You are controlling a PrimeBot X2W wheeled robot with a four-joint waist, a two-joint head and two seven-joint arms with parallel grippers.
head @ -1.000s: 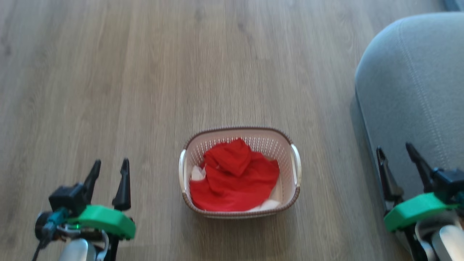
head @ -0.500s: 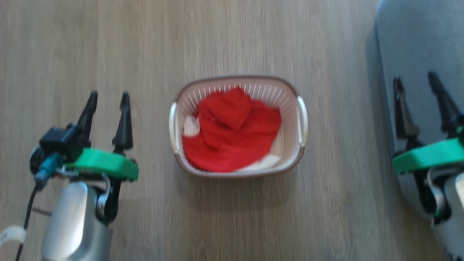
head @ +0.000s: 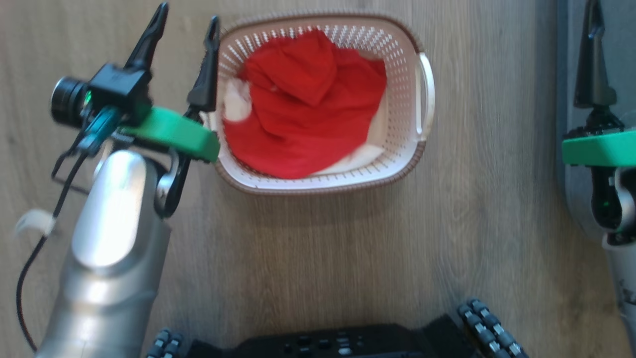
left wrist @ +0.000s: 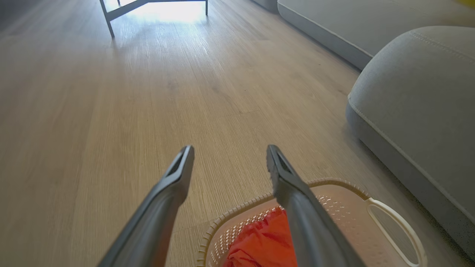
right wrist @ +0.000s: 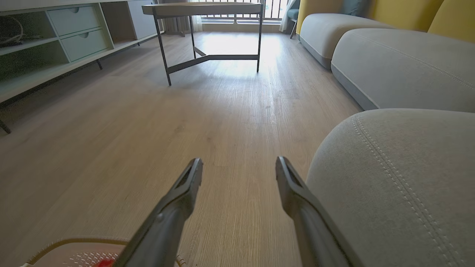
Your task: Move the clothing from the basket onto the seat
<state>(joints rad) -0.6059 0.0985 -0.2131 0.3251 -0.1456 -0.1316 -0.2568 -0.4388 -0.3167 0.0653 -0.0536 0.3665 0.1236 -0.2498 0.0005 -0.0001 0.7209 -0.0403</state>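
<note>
Red clothing (head: pixel 303 99), soft and crumpled, lies in the perforated cream basket (head: pixel 397 169), upper centre of the head view, on the wood-grain floor (head: pixel 318 248). Left gripper (head: pixel 188 14) over the basket's left rim, fingers wide, empty. Right gripper (right wrist: pixel 239 163) wide, empty, beside the grey stitched seat (right wrist: pixel 400 178). Risk: a fingertip snags the perforations and the light basket lifts too.
</note>
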